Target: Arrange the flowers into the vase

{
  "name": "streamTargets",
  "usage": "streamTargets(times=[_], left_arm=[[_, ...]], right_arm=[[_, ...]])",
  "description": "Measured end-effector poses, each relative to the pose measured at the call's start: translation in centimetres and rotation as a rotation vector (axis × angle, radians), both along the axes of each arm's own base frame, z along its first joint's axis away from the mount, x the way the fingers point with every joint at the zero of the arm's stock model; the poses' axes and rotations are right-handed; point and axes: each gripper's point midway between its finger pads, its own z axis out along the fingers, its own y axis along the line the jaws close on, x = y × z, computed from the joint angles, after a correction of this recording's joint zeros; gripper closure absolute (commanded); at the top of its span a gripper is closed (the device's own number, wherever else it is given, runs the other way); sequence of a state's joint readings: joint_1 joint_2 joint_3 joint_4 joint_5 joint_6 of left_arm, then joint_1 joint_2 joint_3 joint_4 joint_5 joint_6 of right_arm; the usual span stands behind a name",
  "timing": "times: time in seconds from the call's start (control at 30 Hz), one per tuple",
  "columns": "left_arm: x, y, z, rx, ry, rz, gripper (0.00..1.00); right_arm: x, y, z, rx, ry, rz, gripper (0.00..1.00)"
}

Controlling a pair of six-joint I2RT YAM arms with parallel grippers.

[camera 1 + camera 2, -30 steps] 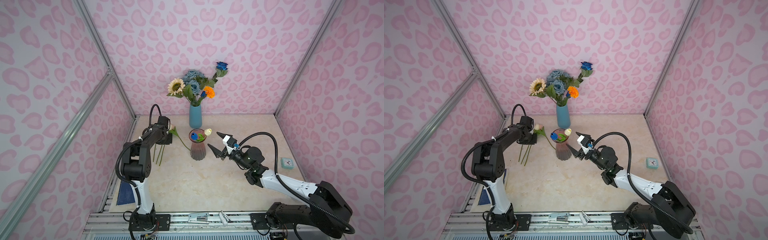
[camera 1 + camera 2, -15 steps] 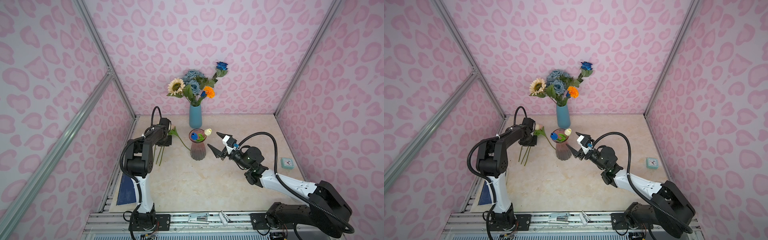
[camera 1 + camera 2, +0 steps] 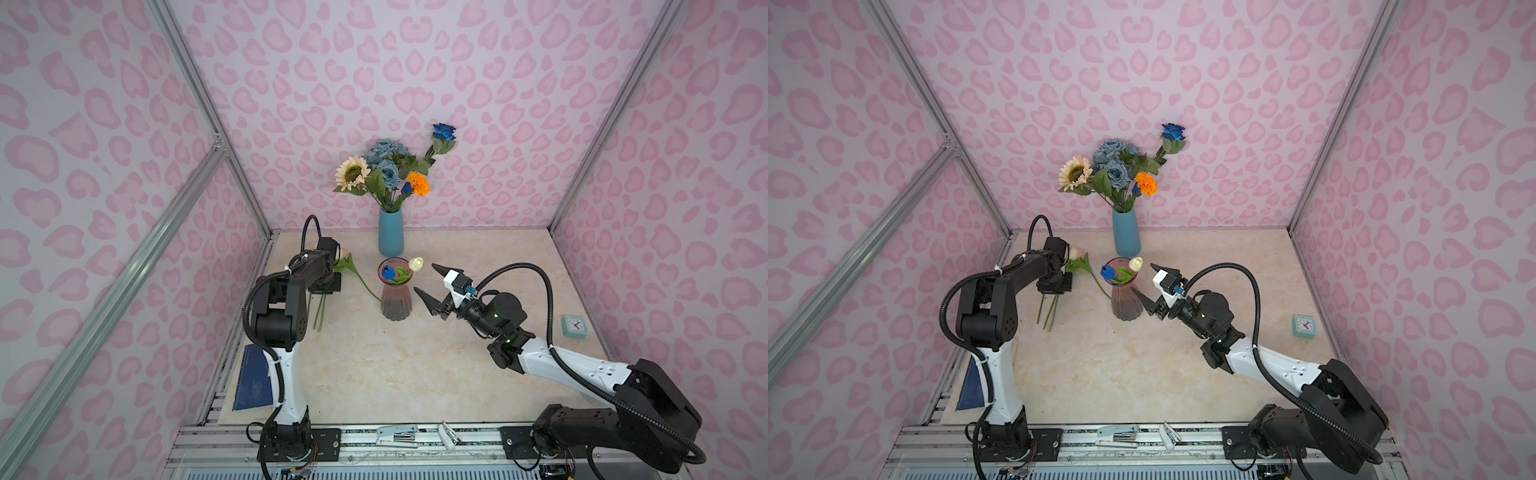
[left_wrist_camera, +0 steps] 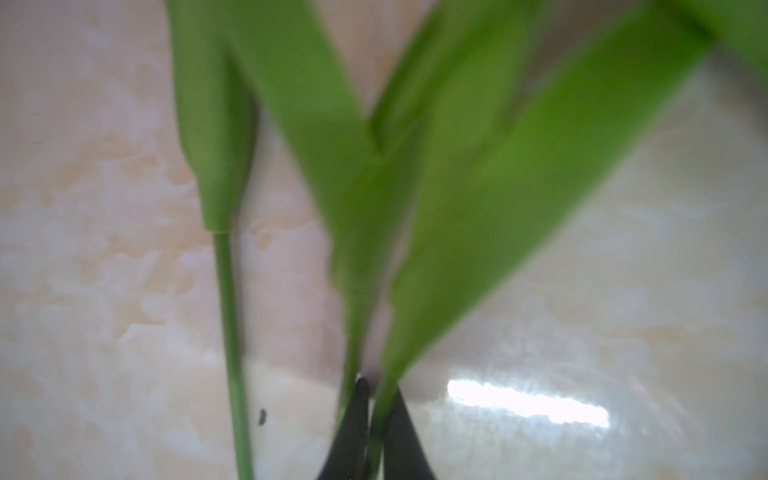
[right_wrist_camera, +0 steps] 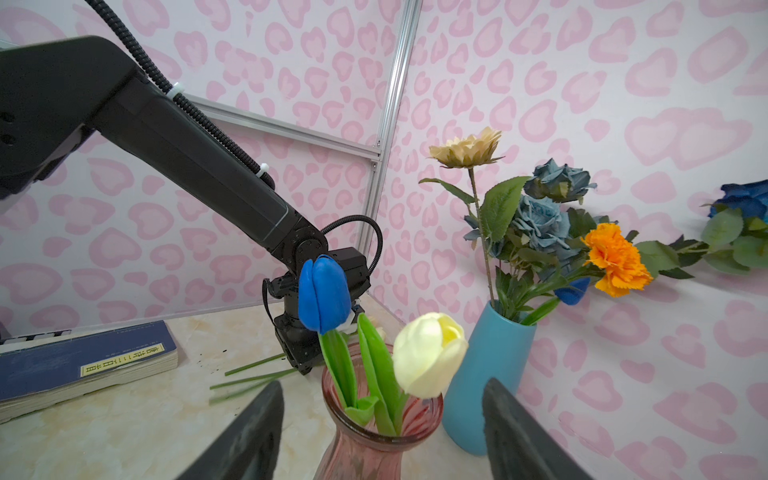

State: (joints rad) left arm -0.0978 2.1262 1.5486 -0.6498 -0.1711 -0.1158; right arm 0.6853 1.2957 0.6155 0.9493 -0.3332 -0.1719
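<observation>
A pink glass vase (image 3: 395, 301) (image 5: 374, 440) stands mid-table with a blue tulip (image 3: 388, 272) (image 5: 324, 293) and a cream-white tulip (image 3: 415, 263) (image 5: 430, 353) in it. Left of it, several green stems (image 3: 319, 313) lie on the table, with a pink tulip head (image 3: 344, 253) beyond them. My left gripper (image 4: 376, 399) points down over them, shut on one thin green stem (image 4: 380, 415) just below its leaves. My right gripper (image 3: 424, 278) (image 5: 382, 382) hovers open to the right of the vase's neck, facing it and holding nothing.
A blue vase (image 3: 390, 232) with a sunflower, dusty-blue roses, a blue rose and an orange marigold stands at the back wall. A blue book (image 3: 253, 378) lies at the left edge. A small teal clock (image 3: 574, 325) sits far right, a stapler (image 3: 397, 434) on the front rail.
My left gripper has closed on a stem among those lying on the table, and its elbow has shifted slightly. The right arm has not moved.
</observation>
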Motion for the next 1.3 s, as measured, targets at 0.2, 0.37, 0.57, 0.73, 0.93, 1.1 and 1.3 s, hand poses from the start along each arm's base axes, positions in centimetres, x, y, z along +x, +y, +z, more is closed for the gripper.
streamTargets(times=[0.2, 0.37, 0.57, 0.73, 0.93, 1.1, 1.3], left_arm=[[-0.2, -0.4, 1.8, -0.022, -0.015, -0.006, 0.96], [0.7, -0.5, 5.8, -0.031, -0.1, -0.007, 0.97], [0.4, -0.8, 6.6, -0.051, -0.098, -0.015, 0.97], [-0.1, -1.4, 8.4, -0.086, -0.104, -0.025, 0.97], [0.0, -1.7, 14.3, -0.081, -0.172, -0.028, 0.97], [-1.3, -1.3, 15.8, -0.056, -0.15, -0.031, 0.97], [-2.6, -0.2, 14.8, 0.05, -0.084, -0.045, 0.97]], right_arm=[[-0.1, -0.1, 0.2, 0.004, -0.004, 0.0, 0.25], [-0.1, -0.1, 0.3, 0.005, -0.006, -0.001, 0.25], [-0.1, -0.1, 0.2, 0.007, -0.003, 0.0, 0.25], [-0.3, -0.3, 0.6, 0.011, -0.008, -0.001, 0.25], [-0.4, -0.4, 0.7, 0.015, -0.013, -0.004, 0.25], [-0.1, -0.2, 0.1, 0.006, -0.001, -0.003, 0.25], [-0.1, -0.2, 0.4, 0.015, -0.011, -0.003, 0.25]])
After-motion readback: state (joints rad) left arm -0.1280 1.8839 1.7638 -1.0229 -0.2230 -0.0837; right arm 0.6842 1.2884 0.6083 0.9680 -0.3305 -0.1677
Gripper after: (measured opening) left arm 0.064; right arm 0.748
